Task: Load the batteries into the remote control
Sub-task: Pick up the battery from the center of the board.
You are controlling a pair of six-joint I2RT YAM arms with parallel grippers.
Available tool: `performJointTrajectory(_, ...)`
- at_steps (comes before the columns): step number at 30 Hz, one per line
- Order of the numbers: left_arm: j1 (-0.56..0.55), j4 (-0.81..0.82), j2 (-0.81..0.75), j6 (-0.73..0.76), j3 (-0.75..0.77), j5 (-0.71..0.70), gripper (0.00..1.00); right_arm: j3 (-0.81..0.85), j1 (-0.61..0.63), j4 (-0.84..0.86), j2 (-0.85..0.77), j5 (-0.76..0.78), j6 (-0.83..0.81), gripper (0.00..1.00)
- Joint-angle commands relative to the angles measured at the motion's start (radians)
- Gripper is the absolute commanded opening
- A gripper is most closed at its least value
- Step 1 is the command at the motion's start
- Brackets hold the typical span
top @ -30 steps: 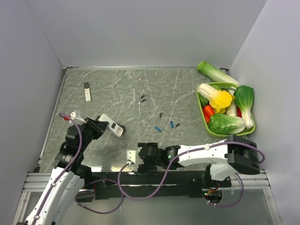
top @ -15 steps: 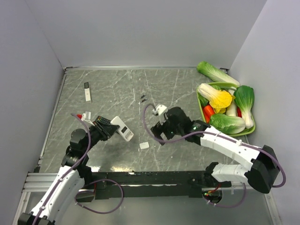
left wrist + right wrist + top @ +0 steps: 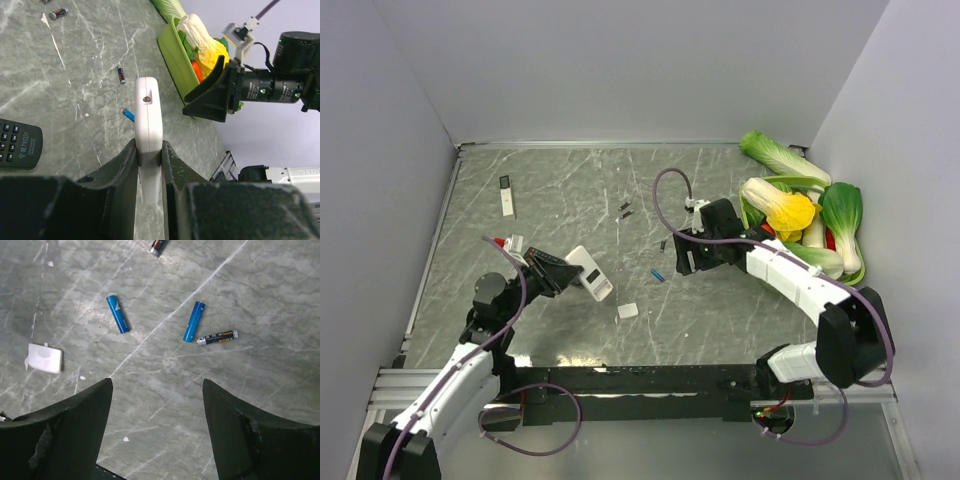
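Left fingers (image 3: 122,167) are clamped on a white remote (image 3: 148,112), right fingers (image 3: 75,412) spread wide above blue batteries (image 3: 118,314); "TV001" is read on a black remote (image 3: 17,145) near it.

Table (image 3: 570,180): grey-green marbled slab with white veins.
Far left corner: slim white remote (image 3: 507,197) lying flat, near the left edge.
Middle, toward the far edge: pair of black batteries (image 3: 625,209), side by side.
Middle: single black battery (image 3: 663,244); blue battery (image 3: 118,314); second blue battery (image 3: 193,321), with a third black battery (image 3: 217,337) end to end with it, touching or nearly so.
Toward the near edge: small white cover (image 3: 628,311), flat.
Left side: black remote (image 3: 19,145), keys up.
Right edge: green tray (image 3: 172,50).
Far right corner: leafy green (image 3: 782,157), just beyond the tray.
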Motion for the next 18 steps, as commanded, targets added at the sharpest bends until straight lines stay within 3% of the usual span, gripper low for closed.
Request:
performJointTrajectory(1,0.004,0.131,0.028,0.025,-0.003,0.037,0.01,0.087,-0.009,0.018,0.072,-0.015,0.035,0.78)
performJointTrajectory(4,0.004,0.162,0.041,0.029,-0.014,0.037,0.01,0.148,-0.007,0.035,0.143,-0.03,0.057,0.71)
performJointTrajectory(10,0.003,0.193,0.057,0.044,-0.034,0.031,0.01,0.272,-0.007,0.064,0.299,0.029,0.181,0.48)
performJointTrajectory(18,-0.005,0.199,0.06,0.058,-0.043,0.014,0.01,0.374,-0.001,0.064,0.454,0.065,0.264,0.44)
